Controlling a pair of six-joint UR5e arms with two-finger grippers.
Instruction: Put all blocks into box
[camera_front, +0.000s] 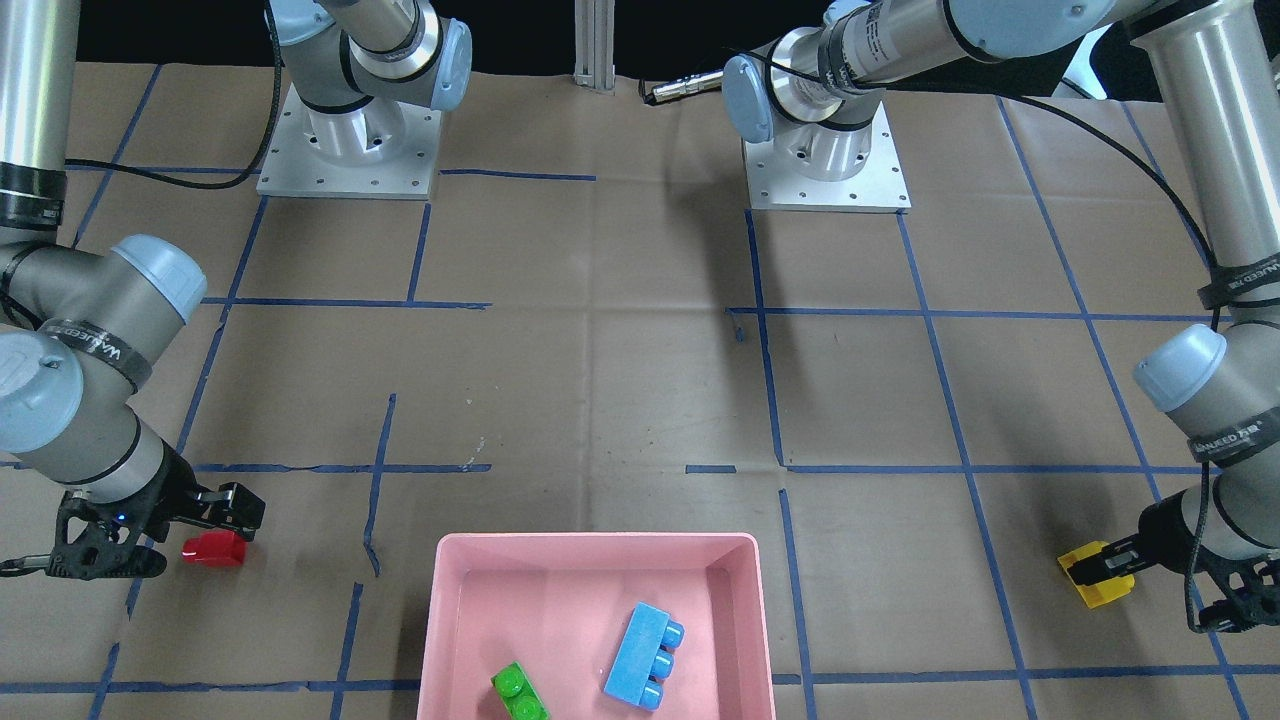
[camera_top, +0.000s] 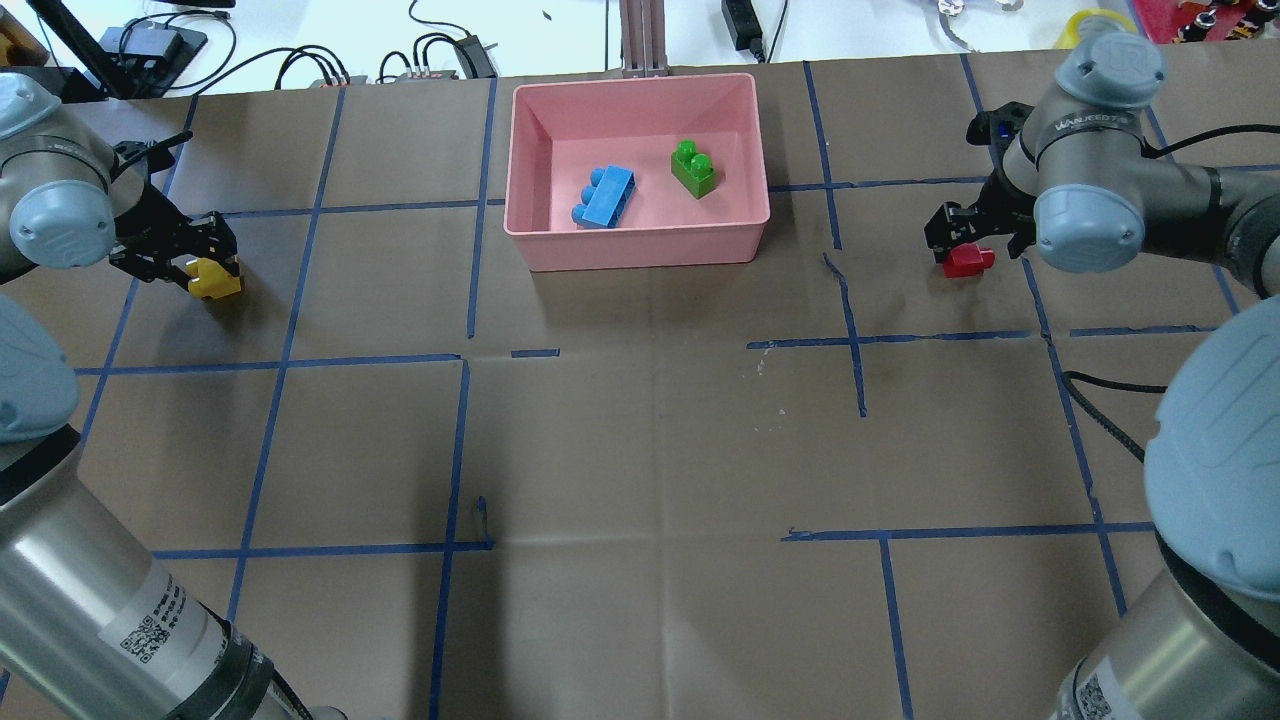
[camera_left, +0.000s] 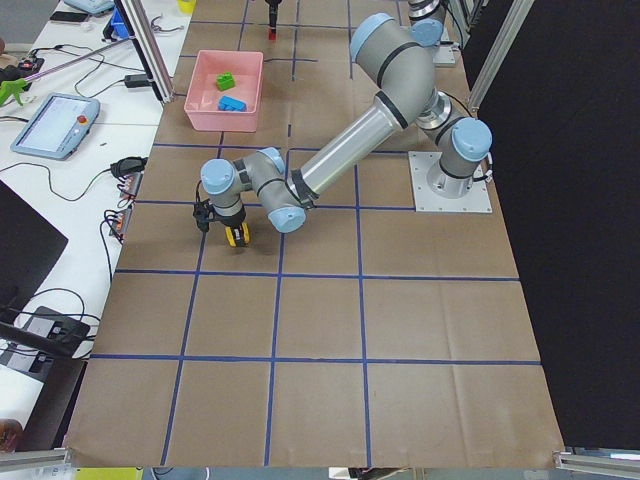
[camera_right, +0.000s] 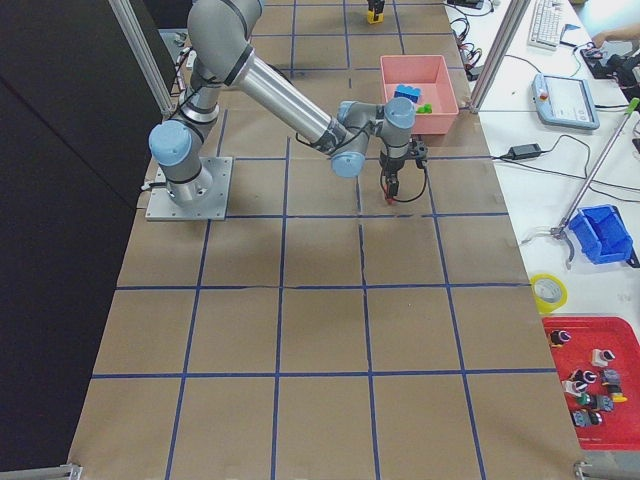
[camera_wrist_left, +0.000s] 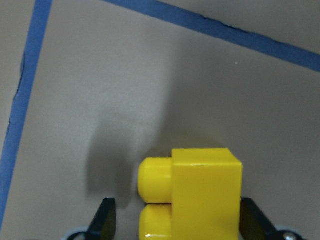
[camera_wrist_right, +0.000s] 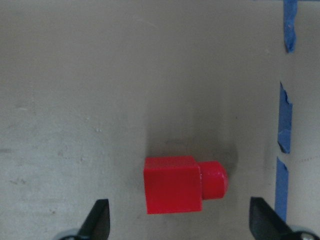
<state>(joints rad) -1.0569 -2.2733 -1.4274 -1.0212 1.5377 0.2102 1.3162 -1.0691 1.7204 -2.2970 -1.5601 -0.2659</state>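
The pink box (camera_top: 640, 252) stands at the far middle of the table and also shows in the front-facing view (camera_front: 600, 542). The blue three-stud block (camera_top: 605, 197) and the green block (camera_top: 694, 170) lie inside it. The yellow block (camera_top: 216, 282) lies on the paper at the far left. My left gripper (camera_top: 208, 268) is open and straddles it low down; in the left wrist view the block (camera_wrist_left: 200, 195) sits between the fingertips (camera_wrist_left: 106, 220). The red block (camera_top: 967, 262) lies at the far right. My right gripper (camera_top: 975, 245) is open over it, with wide gaps around the block (camera_wrist_right: 176, 185).
Both arm bases (camera_front: 348, 150) stand on metal plates at the robot's side of the table. Blue tape lines (camera_top: 470, 360) grid the brown paper. Cables and power strips (camera_top: 440, 55) lie beyond the table's far edge, behind the box.
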